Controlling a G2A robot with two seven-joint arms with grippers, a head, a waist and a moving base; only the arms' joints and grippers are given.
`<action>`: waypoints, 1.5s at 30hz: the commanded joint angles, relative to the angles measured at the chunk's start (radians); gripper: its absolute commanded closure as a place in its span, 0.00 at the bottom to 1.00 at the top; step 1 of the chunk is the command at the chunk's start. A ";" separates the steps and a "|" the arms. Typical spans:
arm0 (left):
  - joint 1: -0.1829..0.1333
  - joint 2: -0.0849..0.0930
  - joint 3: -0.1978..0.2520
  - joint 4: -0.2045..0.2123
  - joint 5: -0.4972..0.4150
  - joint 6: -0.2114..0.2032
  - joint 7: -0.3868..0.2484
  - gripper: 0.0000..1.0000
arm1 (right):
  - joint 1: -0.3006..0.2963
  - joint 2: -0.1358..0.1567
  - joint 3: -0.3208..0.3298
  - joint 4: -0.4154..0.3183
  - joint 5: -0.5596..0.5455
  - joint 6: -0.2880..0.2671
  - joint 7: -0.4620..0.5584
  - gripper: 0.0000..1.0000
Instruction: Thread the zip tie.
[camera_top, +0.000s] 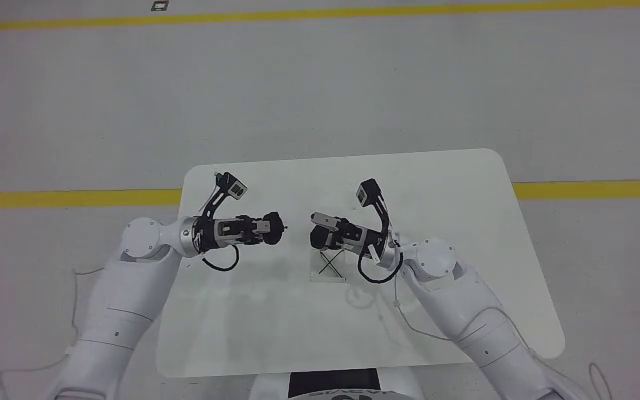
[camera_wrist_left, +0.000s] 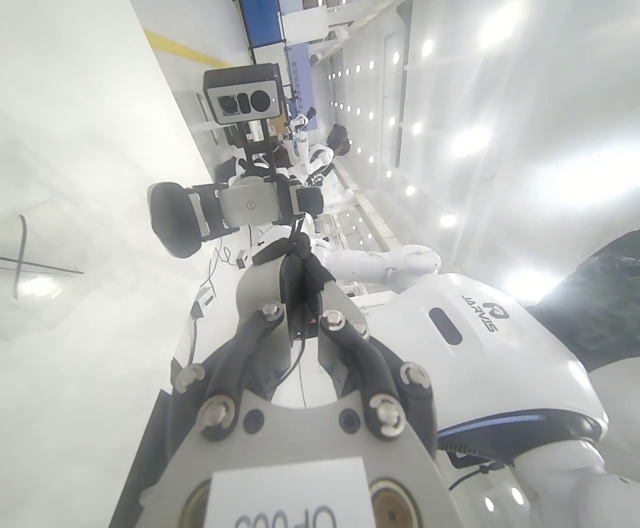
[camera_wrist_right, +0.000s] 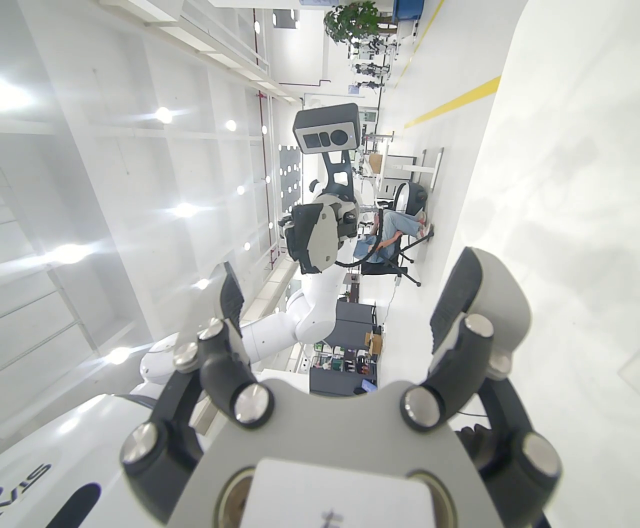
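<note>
My left pincer (camera_wrist_left: 299, 255) is pressed together on the zip tie (camera_wrist_left: 299, 231), a thin dark strip poking out of the tips toward my right pincer (camera_wrist_right: 345, 292); that one stands wide apart, holding nothing; the two face tip to tip, near, not touching, over the middle of the table (camera_top: 450, 190); two crossed zip ties lie under the right one; all table edges well apart from both.

Over the middle of the counter (camera_top: 450, 180), the left gripper (camera_top: 281, 228) and right gripper (camera_top: 315, 227) are set facing each other, near but apart. The zip tie (camera_wrist_left: 299, 250) is pinched between the left fingers (camera_wrist_left: 260, 295) and pointed toward the right fingers (camera_wrist_right: 452, 295), which are spread. A clear square plate with two crossed zip ties on it is laid on the counter just under the right gripper.
</note>
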 joint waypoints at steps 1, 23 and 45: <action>0.005 0.000 0.007 -0.019 0.014 0.007 0.025 1.00 | 0.000 0.000 0.000 0.000 0.000 0.000 0.000 0.00; 0.012 0.023 -0.002 -0.019 0.055 -0.001 -0.003 1.00 | 0.000 0.000 0.000 0.000 0.000 0.000 0.000 0.00; 0.012 0.023 -0.002 -0.019 0.055 -0.001 -0.003 1.00 | -0.064 0.053 0.092 -0.195 -0.453 0.238 -0.045 0.00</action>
